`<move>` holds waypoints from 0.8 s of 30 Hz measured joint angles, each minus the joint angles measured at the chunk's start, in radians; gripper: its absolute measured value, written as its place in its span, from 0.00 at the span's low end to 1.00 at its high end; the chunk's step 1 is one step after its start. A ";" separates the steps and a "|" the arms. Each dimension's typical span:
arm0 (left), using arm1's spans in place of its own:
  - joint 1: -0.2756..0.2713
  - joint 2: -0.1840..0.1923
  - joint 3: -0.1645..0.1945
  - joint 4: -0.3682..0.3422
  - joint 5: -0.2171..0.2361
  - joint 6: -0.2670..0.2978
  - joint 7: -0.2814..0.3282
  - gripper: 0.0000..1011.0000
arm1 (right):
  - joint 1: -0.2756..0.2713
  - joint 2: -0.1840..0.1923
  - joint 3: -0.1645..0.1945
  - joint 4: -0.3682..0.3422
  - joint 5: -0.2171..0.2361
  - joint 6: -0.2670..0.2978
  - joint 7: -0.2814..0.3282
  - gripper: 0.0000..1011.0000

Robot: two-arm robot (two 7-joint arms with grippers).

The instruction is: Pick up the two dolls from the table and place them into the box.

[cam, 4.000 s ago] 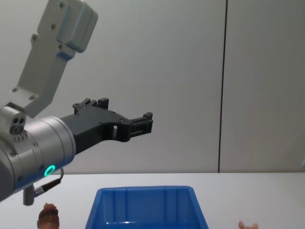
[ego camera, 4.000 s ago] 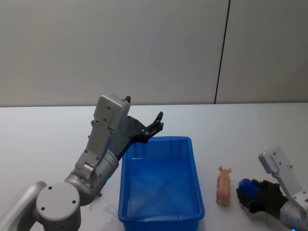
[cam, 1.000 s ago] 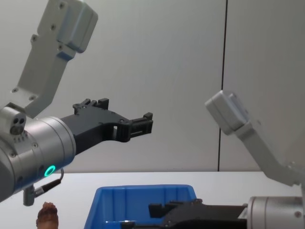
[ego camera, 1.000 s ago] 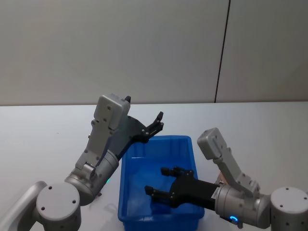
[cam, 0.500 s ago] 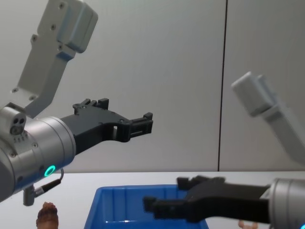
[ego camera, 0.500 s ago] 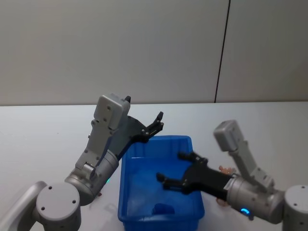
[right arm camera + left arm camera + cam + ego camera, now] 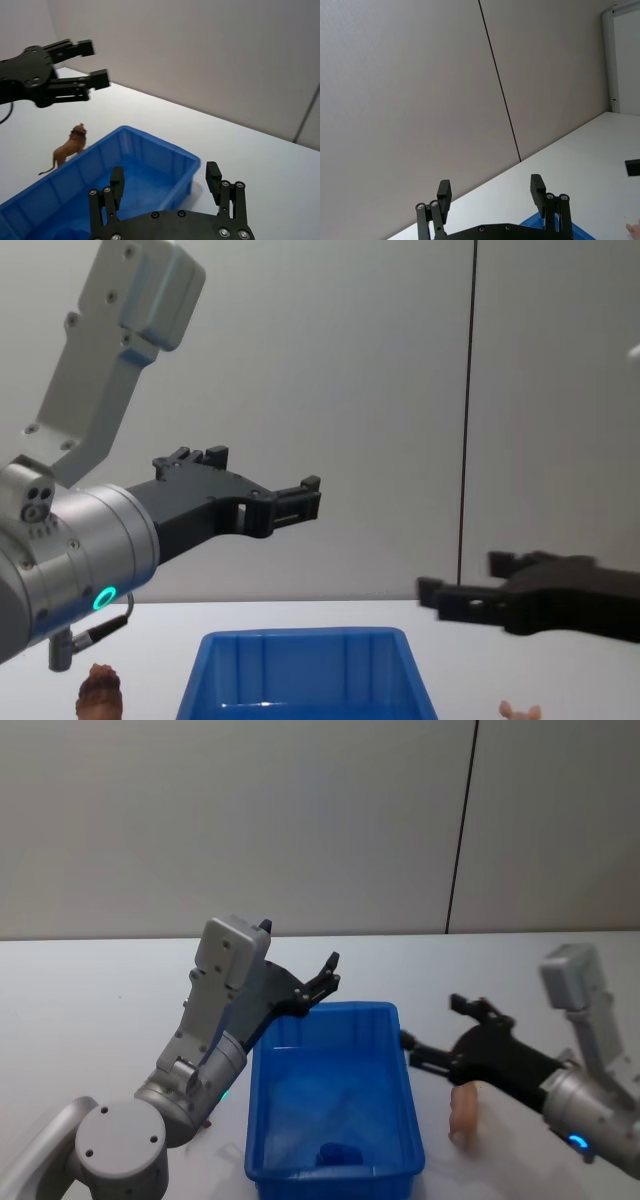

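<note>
- A white bench (image 7: 80,990) carries one blue box (image 7: 335,1182), set square before the robot, and two dolls, both on the bench outside the box.
- The left gripper (image 7: 322,978) hangs above the box's far left corner, jaws wide apart and holding nothing.
- The right gripper (image 7: 435,1023) hovers just off the box's right rim, its jaws likewise spread and empty.
- The pale pink doll (image 7: 464,1112) lies on the bench just right of the box, below the right gripper and nearer the robot, long axis running front to back. The right arm looks much the nearer, and a grasp would likely mean pulling back and down.
- The reddish-brown doll (image 7: 101,689) stands left of the box, under the left arm.
- One small dark blue lump (image 7: 340,1155) sits inside the box by the near wall.
</note>
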State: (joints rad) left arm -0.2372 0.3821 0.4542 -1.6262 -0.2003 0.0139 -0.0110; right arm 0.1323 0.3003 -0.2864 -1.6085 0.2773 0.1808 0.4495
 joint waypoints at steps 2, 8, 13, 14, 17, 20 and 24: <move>0.000 0.000 0.000 0.000 0.000 0.000 0.000 0.99 | -0.016 0.015 0.011 -0.023 0.019 0.011 -0.028 0.99; 0.000 0.000 0.000 0.000 0.000 0.000 0.000 0.99 | -0.062 0.052 0.038 -0.081 0.071 0.056 -0.098 0.99; 0.000 0.000 0.000 0.000 0.000 0.000 0.000 0.99 | -0.091 0.072 0.051 -0.119 0.105 0.101 -0.145 0.99; 0.000 0.000 0.000 0.000 0.000 0.000 0.000 0.99 | -0.100 0.078 0.053 -0.130 0.113 0.116 -0.157 0.99; 0.000 0.000 0.000 0.000 0.000 0.000 0.000 0.99 | -0.115 0.086 0.056 -0.148 0.127 0.146 -0.174 0.99; 0.000 0.000 0.000 0.000 0.000 0.000 0.000 0.99 | -0.128 0.093 0.056 -0.164 0.138 0.174 -0.184 0.99; 0.000 0.000 0.000 0.000 0.000 0.000 0.000 0.99 | -0.139 0.097 0.056 -0.178 0.144 0.203 -0.194 0.99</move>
State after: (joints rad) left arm -0.2372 0.3821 0.4542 -1.6262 -0.2004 0.0139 -0.0109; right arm -0.0070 0.3973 -0.2306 -1.7868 0.4214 0.3834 0.2556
